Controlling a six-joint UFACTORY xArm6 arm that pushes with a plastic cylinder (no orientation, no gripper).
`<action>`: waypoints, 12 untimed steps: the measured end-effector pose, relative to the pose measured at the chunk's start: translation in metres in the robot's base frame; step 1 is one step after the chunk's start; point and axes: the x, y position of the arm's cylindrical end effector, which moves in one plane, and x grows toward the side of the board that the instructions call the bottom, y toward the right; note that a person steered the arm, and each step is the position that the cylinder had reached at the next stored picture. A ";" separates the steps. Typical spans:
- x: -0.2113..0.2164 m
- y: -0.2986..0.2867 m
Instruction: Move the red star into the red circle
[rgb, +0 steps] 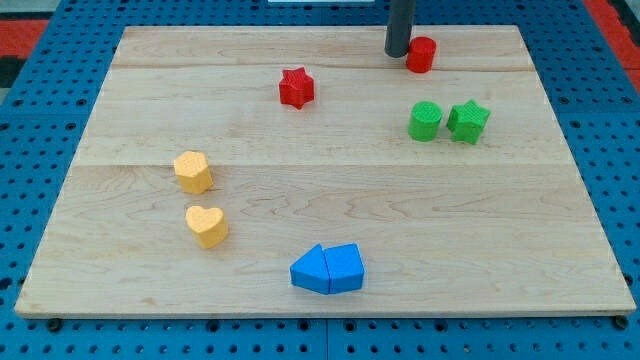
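Note:
The red star (296, 87) lies on the wooden board (320, 200) near the view's top, left of centre. The red circle (421, 54) is a short red cylinder at the view's top, right of centre. My tip (398, 52) stands just left of the red circle, touching or almost touching it. The red star is well to the left of the tip and a little lower in the view.
A green cylinder (425, 121) and a green star (468, 121) sit side by side at the right. A yellow hexagon (193, 171) and a yellow heart (206, 225) are at the left. Two blue blocks (328, 269) touch near the bottom edge.

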 end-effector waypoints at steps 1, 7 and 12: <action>0.026 -0.012; 0.061 -0.199; 0.033 -0.154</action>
